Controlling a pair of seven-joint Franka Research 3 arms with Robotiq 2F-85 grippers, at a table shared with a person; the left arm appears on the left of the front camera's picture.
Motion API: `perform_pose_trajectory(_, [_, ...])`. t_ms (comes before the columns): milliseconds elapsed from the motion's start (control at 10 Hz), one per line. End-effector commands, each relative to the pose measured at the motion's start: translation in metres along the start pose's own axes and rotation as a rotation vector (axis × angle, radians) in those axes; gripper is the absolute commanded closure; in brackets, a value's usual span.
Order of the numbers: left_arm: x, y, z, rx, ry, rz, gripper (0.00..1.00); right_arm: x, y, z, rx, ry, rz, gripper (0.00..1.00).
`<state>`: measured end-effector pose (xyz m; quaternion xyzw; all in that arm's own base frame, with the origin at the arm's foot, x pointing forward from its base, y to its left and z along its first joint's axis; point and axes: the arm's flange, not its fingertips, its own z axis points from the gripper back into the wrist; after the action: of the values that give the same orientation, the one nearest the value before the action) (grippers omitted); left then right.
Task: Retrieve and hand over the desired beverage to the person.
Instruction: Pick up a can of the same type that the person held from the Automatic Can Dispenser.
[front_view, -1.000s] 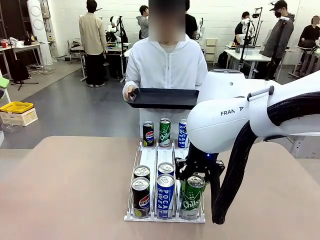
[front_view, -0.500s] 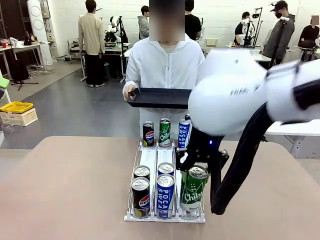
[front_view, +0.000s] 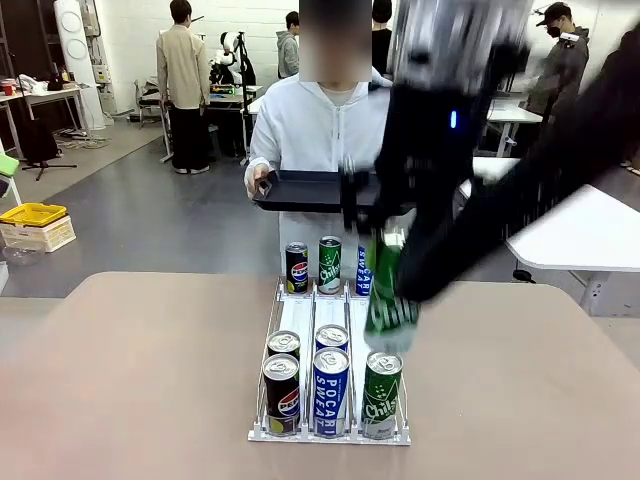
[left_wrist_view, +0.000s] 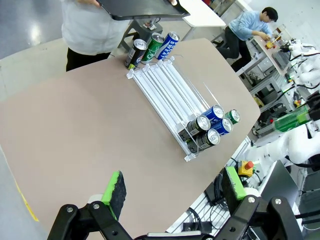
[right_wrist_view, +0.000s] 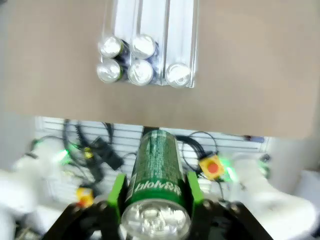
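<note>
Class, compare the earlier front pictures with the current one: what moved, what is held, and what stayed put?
The right gripper, shut on the green can, has carried it up out of the right lane of the rack, toward the person holding the tray. A second green can now stands at that lane's front. The other cans, rack and tray stayed put.

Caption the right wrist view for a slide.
The right gripper holds a green can, rack far below.

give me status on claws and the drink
Left claw open, empty, above table. Right claw shut on green can, in the air over the rack. Tray held out beyond; path looks clear.
</note>
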<state>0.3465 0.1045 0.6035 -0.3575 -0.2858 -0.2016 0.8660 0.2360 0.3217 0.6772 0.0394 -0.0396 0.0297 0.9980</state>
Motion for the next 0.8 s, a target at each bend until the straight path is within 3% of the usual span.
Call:
perform_pose_trajectory(0, [0.001,0.001,0.000,-0.012,-0.010,-0.019,0.00,0.051,0.024,0.044,0.003,-0.047,-0.079,0.55])
perform_pose_trajectory(200, [0.001,0.001,0.000,-0.012,-0.010,-0.019,0.00,0.096,0.032,0.061,0.018,-0.038,-0.099,0.55])
perform_pose_trajectory(400, [0.001,0.001,0.000,-0.012,-0.010,-0.019,0.00,0.137,0.039,0.054,0.042,-0.019,-0.011,0.55])
perform_pose_trajectory(700, [0.001,0.001,0.000,-0.012,-0.010,-0.019,0.00,0.179,0.050,0.037,0.027,0.012,-0.010,0.55])
